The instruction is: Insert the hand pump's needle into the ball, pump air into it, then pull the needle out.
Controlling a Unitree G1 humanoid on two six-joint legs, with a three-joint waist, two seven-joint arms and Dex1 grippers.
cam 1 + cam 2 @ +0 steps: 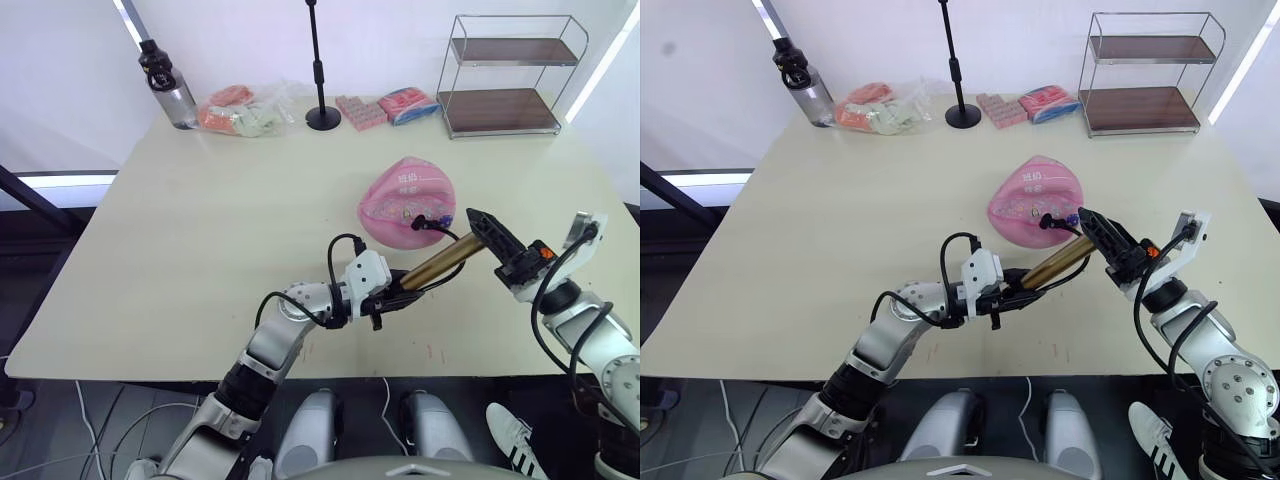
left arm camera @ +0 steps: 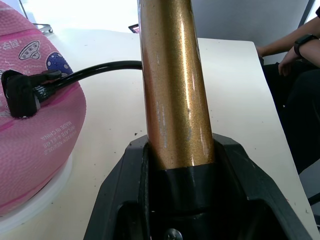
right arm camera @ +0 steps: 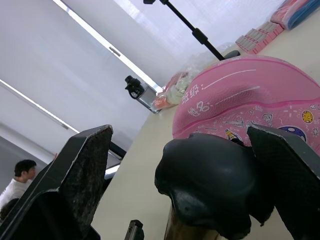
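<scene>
Left gripper (image 1: 385, 297) is clamped on the lower end of the hand pump (image 1: 437, 262), which slants up toward 2 o'clock over the counter (image 1: 200, 250). At 12 o'clock of the barrel the flattened pink ball (image 1: 405, 198) sits with the needle (image 2: 20, 92) fitting seated against its skin on the black hose (image 2: 100, 70), so we judge insertion done. Right gripper (image 1: 487, 235) has its fingers spread either side of the black handle (image 3: 210, 182), not closed on it; pumping and pulling the needle out look still ahead.
</scene>
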